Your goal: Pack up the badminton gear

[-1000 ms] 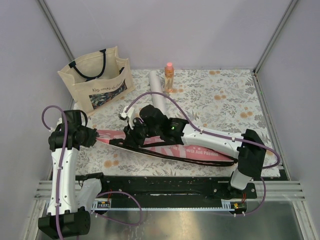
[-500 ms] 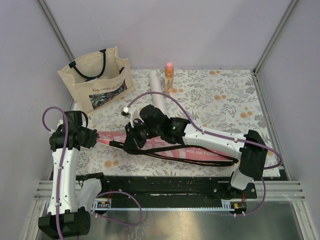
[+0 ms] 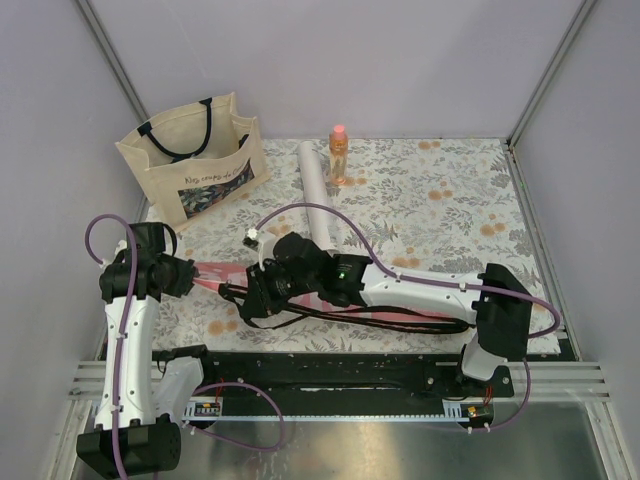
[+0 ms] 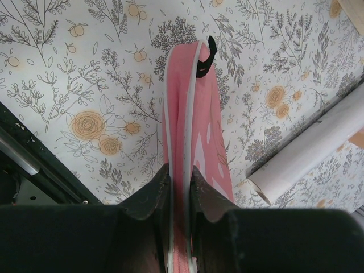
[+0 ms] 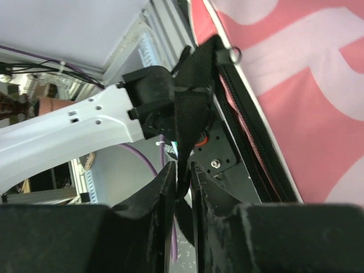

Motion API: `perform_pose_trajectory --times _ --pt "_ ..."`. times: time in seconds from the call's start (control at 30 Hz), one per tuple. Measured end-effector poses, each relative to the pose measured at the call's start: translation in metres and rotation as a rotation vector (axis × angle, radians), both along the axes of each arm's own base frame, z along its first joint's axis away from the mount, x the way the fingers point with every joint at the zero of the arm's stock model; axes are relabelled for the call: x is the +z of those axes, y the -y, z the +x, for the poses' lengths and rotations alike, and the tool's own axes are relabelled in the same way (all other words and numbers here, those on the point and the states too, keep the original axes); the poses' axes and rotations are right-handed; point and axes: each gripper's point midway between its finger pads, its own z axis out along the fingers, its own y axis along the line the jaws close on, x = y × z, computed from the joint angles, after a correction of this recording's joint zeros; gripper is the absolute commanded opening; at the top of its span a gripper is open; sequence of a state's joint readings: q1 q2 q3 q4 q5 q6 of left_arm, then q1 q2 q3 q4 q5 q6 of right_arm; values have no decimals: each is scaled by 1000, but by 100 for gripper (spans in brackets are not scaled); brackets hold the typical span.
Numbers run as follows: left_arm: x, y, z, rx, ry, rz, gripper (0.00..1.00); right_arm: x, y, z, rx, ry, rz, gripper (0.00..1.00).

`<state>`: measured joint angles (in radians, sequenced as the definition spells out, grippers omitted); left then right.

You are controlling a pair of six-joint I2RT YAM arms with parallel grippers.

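Flower-printed cloth [image 3: 440, 190] covers the table. Well above its near left part, the left gripper [image 4: 181, 170] has its jaws closed on the white-trimmed narrow end of the pink cover [image 4: 199, 119], apparently to anchor it, while the right gripper [image 5: 182, 173] pinches the black strap [image 5: 192, 114] at the cover's zipped edge, likely to work that side open or shut. Outward, the cover is held up over the near part of the table, the white tube [image 3: 318, 190] waits unpacked just beyond it, and the tote bag [image 3: 190, 160] and orange bottle [image 3: 339, 155] stand farther back.
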<state>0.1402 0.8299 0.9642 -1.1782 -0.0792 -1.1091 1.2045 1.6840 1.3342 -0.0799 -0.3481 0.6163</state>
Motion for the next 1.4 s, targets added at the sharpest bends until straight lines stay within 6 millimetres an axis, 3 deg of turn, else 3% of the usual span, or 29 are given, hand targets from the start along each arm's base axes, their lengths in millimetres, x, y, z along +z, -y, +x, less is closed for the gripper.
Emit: perform_pose_trajectory --times 0.2,0.37,0.5,0.7,0.8,0.93,1.1,1.27,1.4 --pt "2 0 1 6 12 -2 11 -29 13 10 -100 30 -129 41" --pt "3 0 3 11 21 -4 11 -44 23 14 -136 44 -197 44" --pt "3 0 3 12 24 -5 11 -34 33 12 -128 67 -199 49" --pt "6 0 1 11 45 -3 11 13 42 13 -117 130 -103 51" --pt "7 1 0 10 53 -4 11 36 37 22 -121 145 -40 52" --pt "8 2 -1 8 60 -7 11 52 30 54 -157 142 34 52" --pt "8 3 -1 6 62 -11 12 33 7 79 -143 102 49 52" --pt "8 5 -1 1 66 -20 12 8 -18 74 -57 32 43 50" --pt "6 5 -2 2 59 -22 12 2 -27 68 -18 -12 65 48"
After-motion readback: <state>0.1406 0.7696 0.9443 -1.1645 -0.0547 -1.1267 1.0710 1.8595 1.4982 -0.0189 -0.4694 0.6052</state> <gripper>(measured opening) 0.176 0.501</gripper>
